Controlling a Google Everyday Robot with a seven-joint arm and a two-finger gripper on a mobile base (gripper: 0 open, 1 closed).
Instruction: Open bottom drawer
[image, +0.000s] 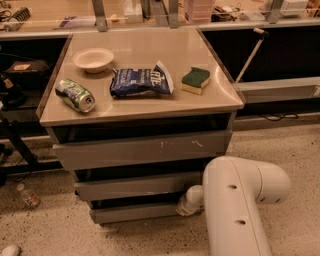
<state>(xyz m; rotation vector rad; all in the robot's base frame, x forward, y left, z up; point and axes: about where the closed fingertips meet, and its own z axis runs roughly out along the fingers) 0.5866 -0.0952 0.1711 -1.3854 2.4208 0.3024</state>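
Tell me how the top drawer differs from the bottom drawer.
The top drawer is the widest; the bottom drawer is the narrowest. The top drawer's front carries white scratches; the bottom drawer's is plain. The gripper sits at the bottom drawer's right end, away from the top drawer. Both are grey, handle-less.
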